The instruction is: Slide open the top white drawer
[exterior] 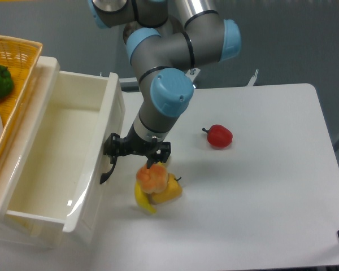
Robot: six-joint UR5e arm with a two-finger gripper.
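Only one camera view here. The top white drawer (56,164) sits pulled well out of the cabinet at the left, inside showing, under the yellow woven basket (14,62). The gripper (114,153) is right at the drawer front, fingers open at the curved black handle (108,169). Just beside it there's a banana (150,195) with an orange fruit (152,176) on top, red pepper (218,136) further right on the white table (260,197).

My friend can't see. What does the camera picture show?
A robot's gripper is at the black handle of a white drawer, which is pulled wide open and looks empty. Toy fruit and a red pepper lie on the table.
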